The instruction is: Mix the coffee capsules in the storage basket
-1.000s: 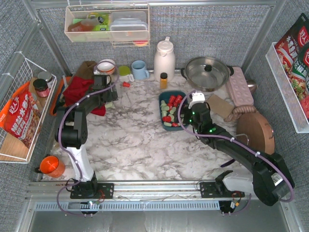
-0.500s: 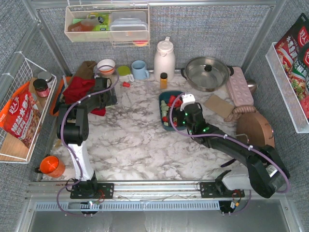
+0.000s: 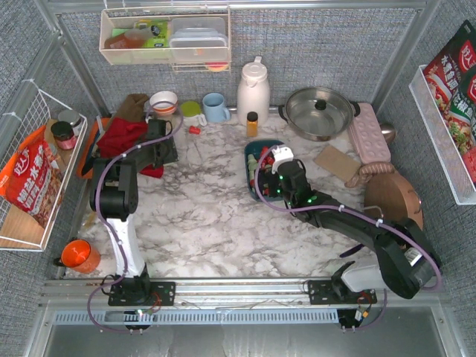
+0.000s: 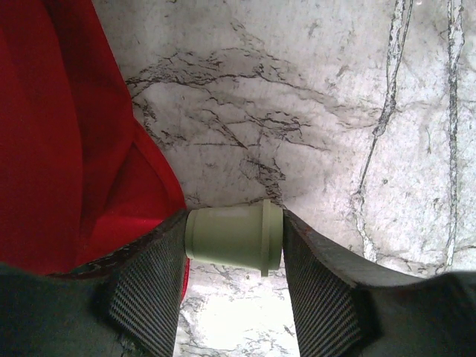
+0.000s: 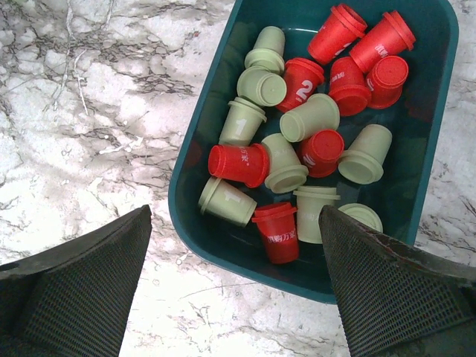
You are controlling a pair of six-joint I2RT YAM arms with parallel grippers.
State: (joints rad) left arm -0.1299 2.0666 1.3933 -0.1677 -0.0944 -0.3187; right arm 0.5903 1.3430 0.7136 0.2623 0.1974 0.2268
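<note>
Right gripper (image 5: 234, 223) hovers over near end of dark teal shallow rectangular plastic basket (image 5: 195, 149), fingers wide apart, nothing held. Small red and pale green plastic capsules (image 5: 297, 141) lie heaped inside, reds mostly at far end. To mix well: lower fingers among capsules, sweep gently, keep off rim. Left gripper (image 4: 234, 239) pinches stray pale green capsule (image 4: 223, 236) lying on marble table (image 4: 297, 111). Crumpled red cloth (image 4: 67, 149) beside it may snag. Small amber bottle (image 3: 252, 123) stands just behind basket.
</note>
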